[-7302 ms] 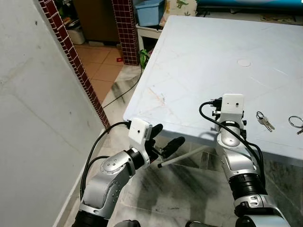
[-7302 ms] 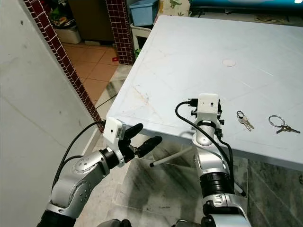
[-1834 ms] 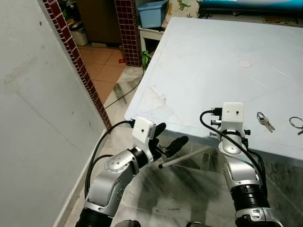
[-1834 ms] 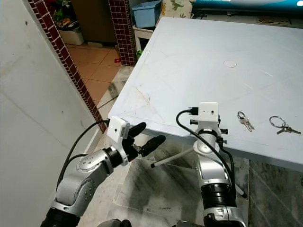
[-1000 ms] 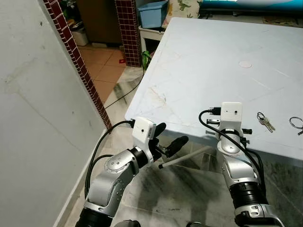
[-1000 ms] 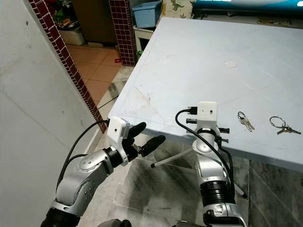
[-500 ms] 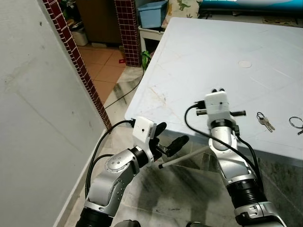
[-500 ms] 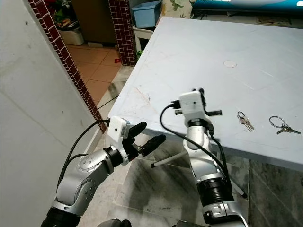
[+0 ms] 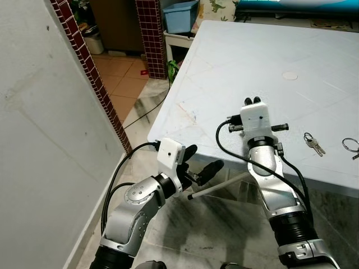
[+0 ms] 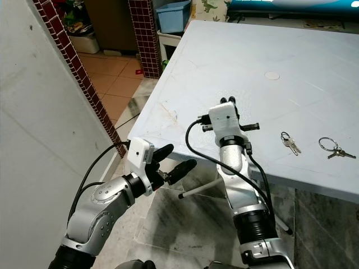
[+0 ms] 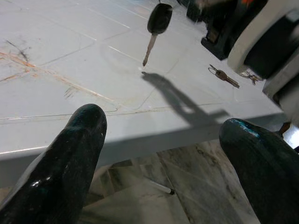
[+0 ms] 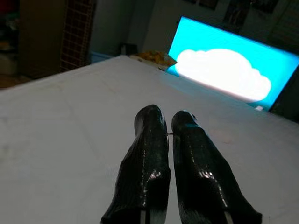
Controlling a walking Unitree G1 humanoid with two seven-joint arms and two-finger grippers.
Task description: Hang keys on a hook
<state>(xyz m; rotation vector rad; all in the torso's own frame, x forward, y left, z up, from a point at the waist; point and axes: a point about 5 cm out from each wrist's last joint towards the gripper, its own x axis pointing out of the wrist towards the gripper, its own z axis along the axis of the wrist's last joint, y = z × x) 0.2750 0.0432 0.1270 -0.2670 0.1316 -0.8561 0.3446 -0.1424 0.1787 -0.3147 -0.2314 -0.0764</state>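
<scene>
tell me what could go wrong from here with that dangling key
1. The right hand seems to pinch the black-headed key only at its fingertips. It hangs free over the table, so a swing might shake it loose.
2. The key bunches lie near the table's edge. A sweep of that arm could knock them off.

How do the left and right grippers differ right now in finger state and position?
Fingers: the left gripper is open, fingers spread wide; the right gripper is shut, apparently pinching the ring of a black-headed key that dangles over the table.
Position: the left gripper sits just past the table edge, over the floor; the right gripper is raised above the tabletop.
Both have two long black fingers.
</scene>
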